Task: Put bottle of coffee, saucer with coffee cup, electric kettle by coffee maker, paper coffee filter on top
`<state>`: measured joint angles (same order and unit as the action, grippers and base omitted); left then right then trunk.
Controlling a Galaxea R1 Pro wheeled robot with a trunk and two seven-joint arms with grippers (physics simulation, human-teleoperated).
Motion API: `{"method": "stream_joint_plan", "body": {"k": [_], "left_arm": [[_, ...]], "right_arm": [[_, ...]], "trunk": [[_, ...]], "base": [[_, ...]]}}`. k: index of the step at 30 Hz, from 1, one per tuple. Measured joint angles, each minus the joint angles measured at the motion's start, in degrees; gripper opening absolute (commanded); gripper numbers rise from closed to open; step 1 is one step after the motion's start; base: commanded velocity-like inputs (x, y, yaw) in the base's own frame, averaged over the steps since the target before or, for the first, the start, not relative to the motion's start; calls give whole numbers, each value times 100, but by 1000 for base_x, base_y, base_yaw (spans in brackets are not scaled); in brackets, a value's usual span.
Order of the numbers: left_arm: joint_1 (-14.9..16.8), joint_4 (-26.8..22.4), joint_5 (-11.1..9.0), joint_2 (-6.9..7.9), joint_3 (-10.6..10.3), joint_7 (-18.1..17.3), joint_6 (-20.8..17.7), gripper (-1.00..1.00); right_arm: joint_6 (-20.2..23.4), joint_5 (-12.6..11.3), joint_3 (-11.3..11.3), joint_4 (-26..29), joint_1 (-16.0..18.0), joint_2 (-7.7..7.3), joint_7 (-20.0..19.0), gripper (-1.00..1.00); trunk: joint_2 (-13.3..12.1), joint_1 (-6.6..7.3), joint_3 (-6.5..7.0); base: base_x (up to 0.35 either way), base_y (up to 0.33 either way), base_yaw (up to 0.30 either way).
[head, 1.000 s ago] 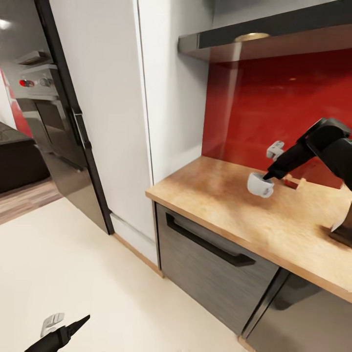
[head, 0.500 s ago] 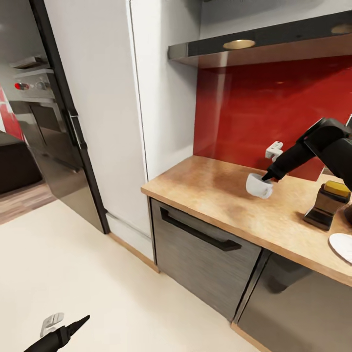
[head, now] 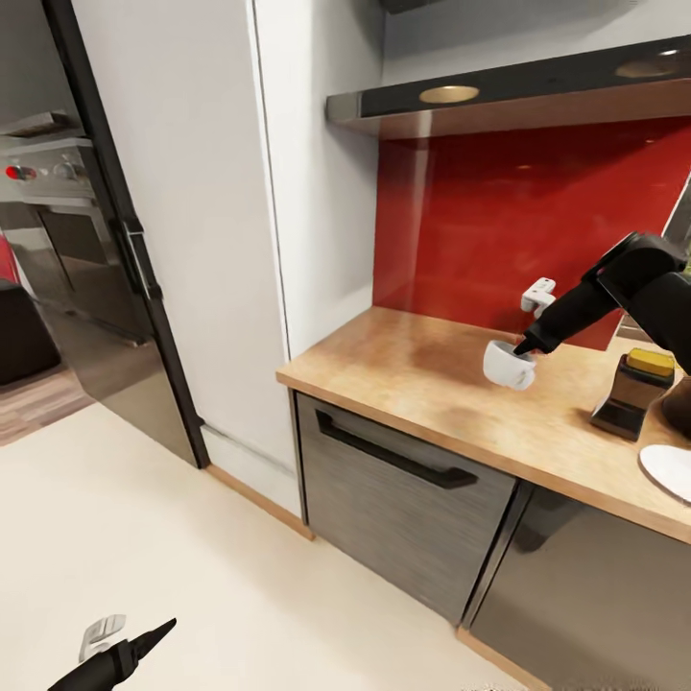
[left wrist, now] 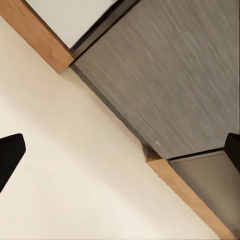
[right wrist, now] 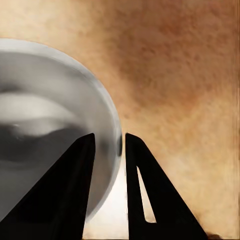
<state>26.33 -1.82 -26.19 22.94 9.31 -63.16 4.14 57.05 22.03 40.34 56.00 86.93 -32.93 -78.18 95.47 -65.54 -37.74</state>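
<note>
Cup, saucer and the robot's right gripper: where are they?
coffee cup (head: 503, 366), head view, on its white side wall.
saucer (head: 669, 470), head view, on its white top face.
right gripper (right wrist: 123, 150), right wrist view, between fingertips pinching the cup's rim.

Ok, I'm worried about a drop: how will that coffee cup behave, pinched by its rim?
The coffee cup looks rigid and probably light. The right end effector pinches only its thin wall, one finger inside and one outside, so the cup may swing or pivot. Its surface looks smooth and glossy, so it could slip, and it would likely chip if dropped on the countertop.

Right pincer (head: 525, 347) pinched; left pincer (head: 130, 641) low.
</note>
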Motion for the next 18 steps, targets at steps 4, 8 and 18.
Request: {"method": "stream_joint_plan", "body": {"k": [4,8,18], "left_arm": [[1,0,0,0,0,0,0,100],[1,0,0,0,0,0,0,100],[-1,0,0,0,0,-1,5,100]], "right_arm": [[-1,0,0,0,0,0,0,-100],[-7,0,0,-6,0,0,-3,-100],[-8,0,0,-8,-1,-1,-9,-100]], "trunk": [[0,0,25],[0,0,51],[0,0,90]], "base": [[0,4,-210],[0,29,-212],[0,178,-137]]}}
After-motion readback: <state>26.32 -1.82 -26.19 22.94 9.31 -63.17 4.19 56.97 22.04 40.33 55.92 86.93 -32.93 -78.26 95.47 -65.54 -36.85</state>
